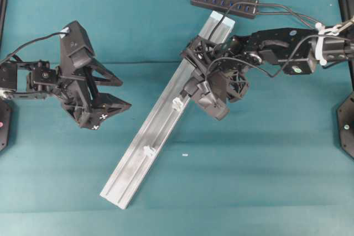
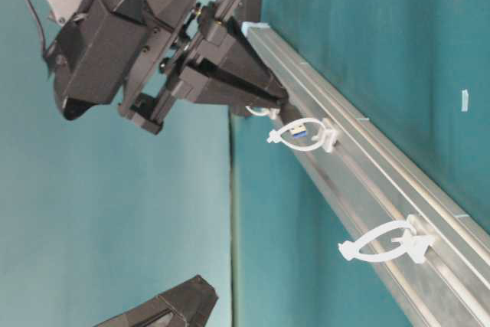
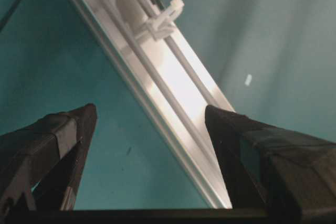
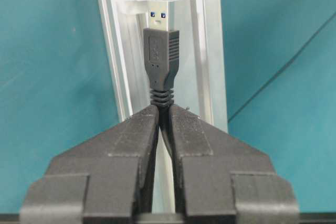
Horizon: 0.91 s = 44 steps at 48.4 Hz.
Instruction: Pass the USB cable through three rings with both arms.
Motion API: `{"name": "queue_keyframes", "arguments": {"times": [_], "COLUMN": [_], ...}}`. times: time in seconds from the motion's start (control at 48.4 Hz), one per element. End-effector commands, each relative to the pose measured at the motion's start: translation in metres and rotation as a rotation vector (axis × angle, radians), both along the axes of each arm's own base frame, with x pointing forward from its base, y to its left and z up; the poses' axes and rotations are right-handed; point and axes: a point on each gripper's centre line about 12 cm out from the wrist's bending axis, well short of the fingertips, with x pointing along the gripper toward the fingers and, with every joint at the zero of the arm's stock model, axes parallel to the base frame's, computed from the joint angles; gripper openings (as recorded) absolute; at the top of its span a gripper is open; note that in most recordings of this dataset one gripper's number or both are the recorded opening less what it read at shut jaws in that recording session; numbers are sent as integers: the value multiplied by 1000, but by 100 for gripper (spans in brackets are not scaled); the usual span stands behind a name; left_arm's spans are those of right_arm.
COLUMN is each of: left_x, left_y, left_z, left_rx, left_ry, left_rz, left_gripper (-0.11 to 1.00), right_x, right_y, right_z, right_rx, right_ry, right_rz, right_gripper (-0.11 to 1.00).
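Right gripper clamped on the USB cable just behind the plug; plug tip sits at the middle ring on the rail — in or just entering it, hard to tell; first ring hidden, probably threaded; last ring still empty; left gripper spread wide, holding nothing, waiting beside the rail's lower half.

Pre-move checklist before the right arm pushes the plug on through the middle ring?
1. Right end effector shut on the USB cable just behind the plug: ok.
2. Plug tip entering the middle ring: ok.
3. Plug in line with the rail: ok.
4. First ring already threaded: cannot tell, hidden behind the end effector.
5. Left end effector open, off the rail, ready to receive: ok.
6. Last ring free: ok.
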Motion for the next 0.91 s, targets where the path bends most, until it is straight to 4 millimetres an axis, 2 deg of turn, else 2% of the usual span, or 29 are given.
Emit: {"name": "queue_keyframes", "arguments": {"times": [0.0,0.413,0.888], "left_x": [2,2,15], "left_y": [-1,-1,-3], "left_z": [4,5,4], "left_rx": [6,0,-45], "left_ry": [-16,-25,-57], "left_rz": [-6,-2,14], "left_gripper": [90,90,90], "right_x": [3,8,17], "right_y": [5,15,24], "right_z": [3,3,6], "right_rx": [4,25,38], "right_ry": [-12,-29,-66], "right_rz": [8,9,9], "right_gripper": [10,10,10]}}
